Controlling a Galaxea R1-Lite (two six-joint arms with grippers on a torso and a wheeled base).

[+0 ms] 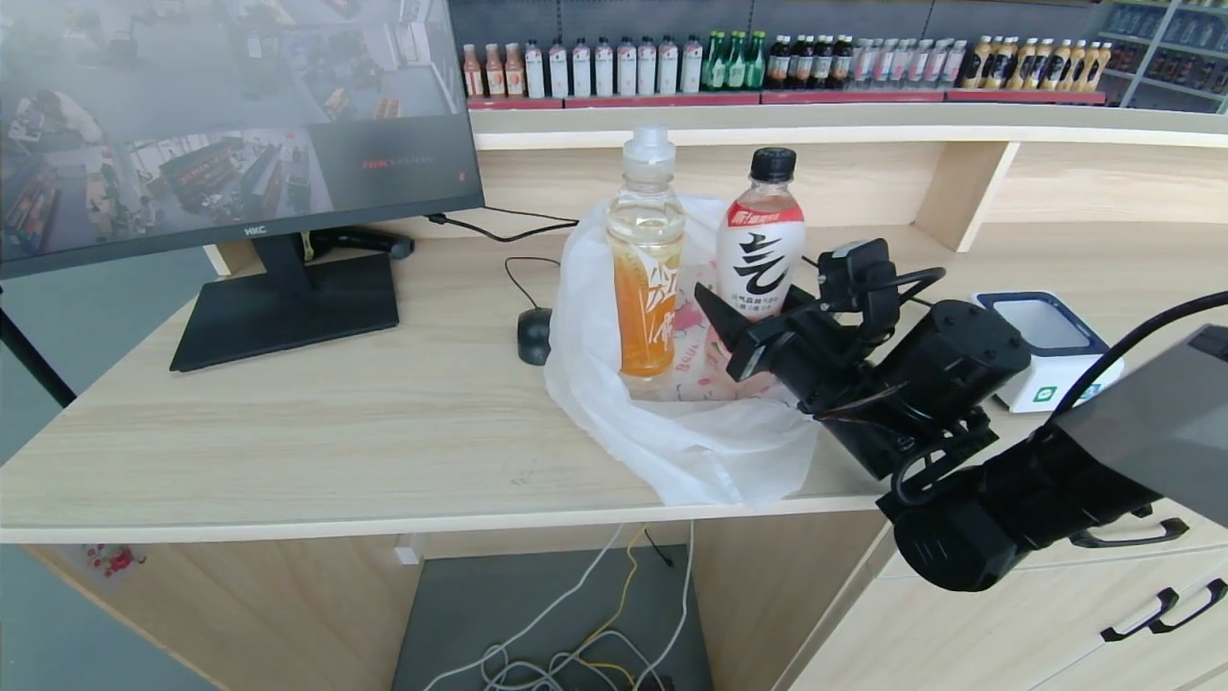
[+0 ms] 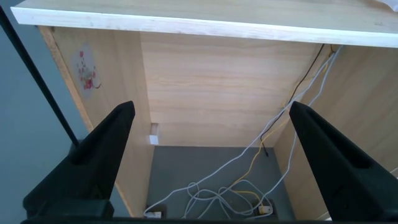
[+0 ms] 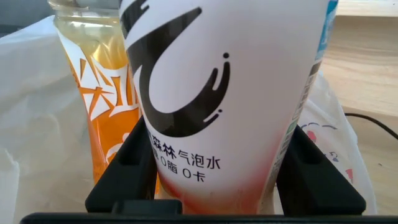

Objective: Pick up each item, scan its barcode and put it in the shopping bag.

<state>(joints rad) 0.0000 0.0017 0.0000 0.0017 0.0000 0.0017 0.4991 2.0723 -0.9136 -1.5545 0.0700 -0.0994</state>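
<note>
In the middle of the head view the white shopping bag (image 1: 672, 432) sits slumped open on the wooden counter (image 1: 336, 422), and two bottles stand upright inside it, side by side and close together: an orange tea bottle (image 1: 646, 288) with a clear cap on the left, and a white-label bottle (image 1: 763, 259) with a black cap on the right. The right gripper (image 1: 734, 336) comes in from the lower right of the frame and meets the lower half of the white-label bottle. From the wrist we see its two black fingers (image 3: 134, 168) set narrowly against either side of that bottle (image 3: 217, 93), gripping it, with the orange tea bottle (image 3: 99, 106) just behind. The bag folds hide the bottle's base, so we cannot tell whether it rests on the counter or hangs a little above it. The left gripper (image 2: 211, 107) is in front of the counter's edge, its fingers spread wide with nothing between them, facing the kneehole where loose cables (image 2: 230, 180) lie on the floor. At the right of the frame a small white scanner box (image 1: 1046, 350) stands on the counter; a monitor (image 1: 221, 115) fills the upper left, and a black mouse (image 1: 533, 335) lies just left of the bag.
</note>
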